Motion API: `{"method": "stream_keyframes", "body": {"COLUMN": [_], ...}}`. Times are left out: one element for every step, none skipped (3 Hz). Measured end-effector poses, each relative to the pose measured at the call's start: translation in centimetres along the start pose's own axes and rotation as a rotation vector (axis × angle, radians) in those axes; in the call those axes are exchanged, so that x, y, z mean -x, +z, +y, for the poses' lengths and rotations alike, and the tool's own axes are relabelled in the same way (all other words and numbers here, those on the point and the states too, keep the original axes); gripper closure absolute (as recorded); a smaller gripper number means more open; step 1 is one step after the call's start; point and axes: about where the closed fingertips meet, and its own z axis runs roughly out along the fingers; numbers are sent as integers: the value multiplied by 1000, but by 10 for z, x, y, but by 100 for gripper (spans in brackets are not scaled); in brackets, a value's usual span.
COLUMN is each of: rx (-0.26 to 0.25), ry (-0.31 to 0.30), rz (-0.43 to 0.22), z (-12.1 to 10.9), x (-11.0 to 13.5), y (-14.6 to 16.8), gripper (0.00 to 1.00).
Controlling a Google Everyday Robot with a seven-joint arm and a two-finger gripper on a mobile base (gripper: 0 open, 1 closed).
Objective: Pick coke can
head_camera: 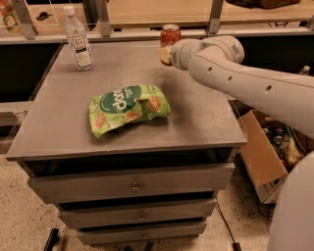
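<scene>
Grey metal drawers (pixel 132 185), three and all shut, face the camera under the flat tabletop (pixel 54 137). To the right, on the floor, an open cardboard box (pixel 256 147) holds a jumble of small items too mixed to name. A crumpled green snack bag (pixel 128 109) lies mid-table, well apart from every edge, with bare surface all round it. The white arm (pixel 245 83) reaches in from the right, above the table's right side. At the far left stands a clear bottle (pixel 78 40), upright with its cap on. The coke can (pixel 170 33) is upright at the far edge, right of centre, before a wooden counter (pixel 157 12). The gripper (pixel 164 54) is at the can's near lower side; it is clamped on the can.
</scene>
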Motion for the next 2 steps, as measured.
{"method": "stream_keyframes", "body": {"rx": [22,42], "ry": [-8,56], "rz": [-5,6], "z": [-2,-27], "x": [-2,-10], "y": [-17,-30], "gripper": [100,100]}}
